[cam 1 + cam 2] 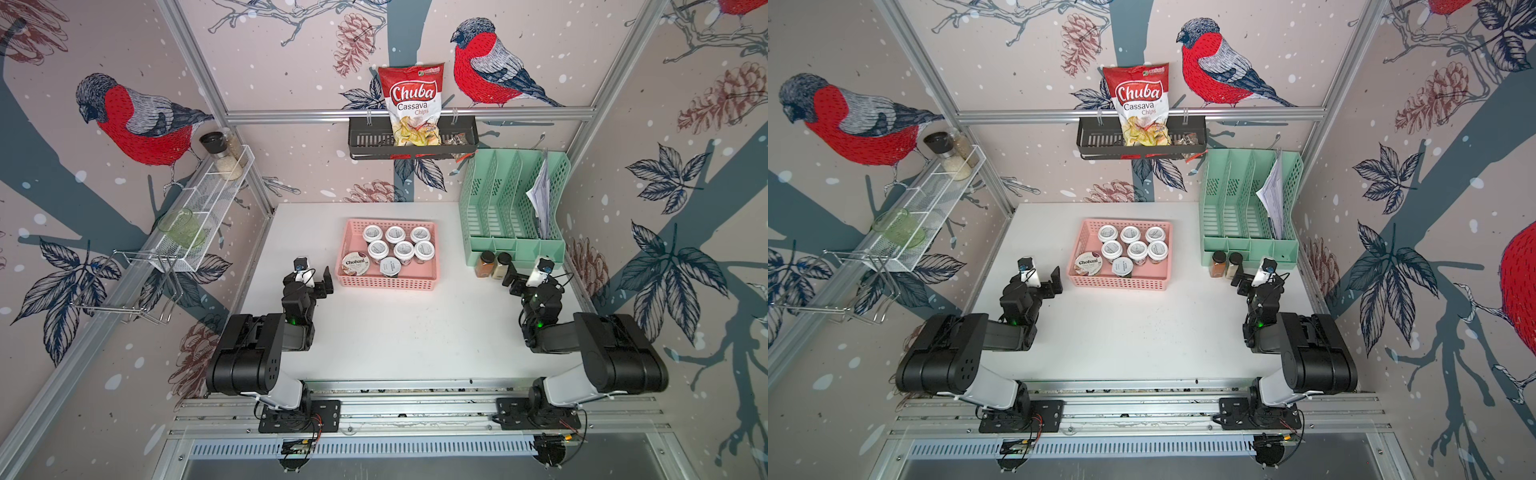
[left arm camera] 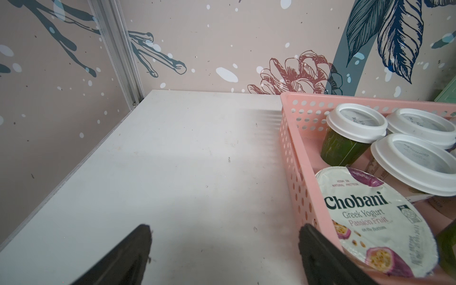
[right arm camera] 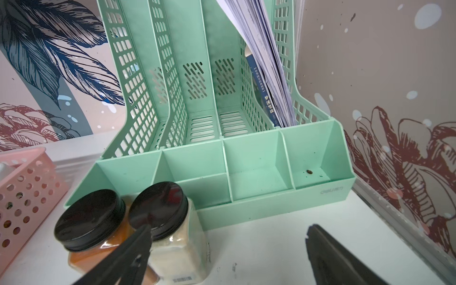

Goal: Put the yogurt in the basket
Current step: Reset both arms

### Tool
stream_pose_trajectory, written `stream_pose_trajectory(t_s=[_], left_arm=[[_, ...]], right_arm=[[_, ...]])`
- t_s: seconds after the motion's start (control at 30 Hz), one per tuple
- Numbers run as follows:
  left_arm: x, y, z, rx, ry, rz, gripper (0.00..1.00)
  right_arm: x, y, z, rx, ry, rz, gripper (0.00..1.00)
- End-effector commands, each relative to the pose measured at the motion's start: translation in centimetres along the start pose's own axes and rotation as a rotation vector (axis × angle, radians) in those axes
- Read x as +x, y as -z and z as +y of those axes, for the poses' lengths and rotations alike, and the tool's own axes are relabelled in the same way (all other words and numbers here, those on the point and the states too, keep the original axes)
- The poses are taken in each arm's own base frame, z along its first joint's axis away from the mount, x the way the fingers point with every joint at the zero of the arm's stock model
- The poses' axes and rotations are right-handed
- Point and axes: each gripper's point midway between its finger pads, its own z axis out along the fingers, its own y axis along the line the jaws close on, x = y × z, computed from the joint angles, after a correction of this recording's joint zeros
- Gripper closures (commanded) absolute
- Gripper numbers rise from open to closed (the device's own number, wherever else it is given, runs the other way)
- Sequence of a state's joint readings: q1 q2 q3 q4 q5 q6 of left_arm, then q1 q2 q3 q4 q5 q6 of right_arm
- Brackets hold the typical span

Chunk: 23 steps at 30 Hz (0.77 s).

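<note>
While left end effector [image 2: 224, 228] gapes beside basket [image 1: 386, 283], yogurt [image 1: 404, 249] sits inside.

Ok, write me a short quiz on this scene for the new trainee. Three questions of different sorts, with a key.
1. How many small white-lidded cups stand in the pink basket?
2. True or false: the left hand and the right hand are both open and empty.
3. Which stands closest to the right hand? A: the chips bag. B: the two black-capped jars. C: the green glass.

Key: 1: seven. 2: true. 3: B.
</note>
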<state>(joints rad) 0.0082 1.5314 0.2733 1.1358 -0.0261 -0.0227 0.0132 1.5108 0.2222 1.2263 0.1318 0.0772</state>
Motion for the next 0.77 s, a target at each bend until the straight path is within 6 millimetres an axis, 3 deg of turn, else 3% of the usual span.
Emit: stream_pose_trajectory(t_s=[0.0,0.73], left_arm=[[-0.88,-0.12,-0.05,0.004,0.0,-0.032,0.04],[-0.78,-0.36,0.23,-0.011,0.006,-0.024,0.04]], right_arm=[[-0.27,-0.12,0.08,-0.001,0.009,-0.006,0.0],[-0.17,-0.19,0.11,0.0,0.012,0.0,0.0]])
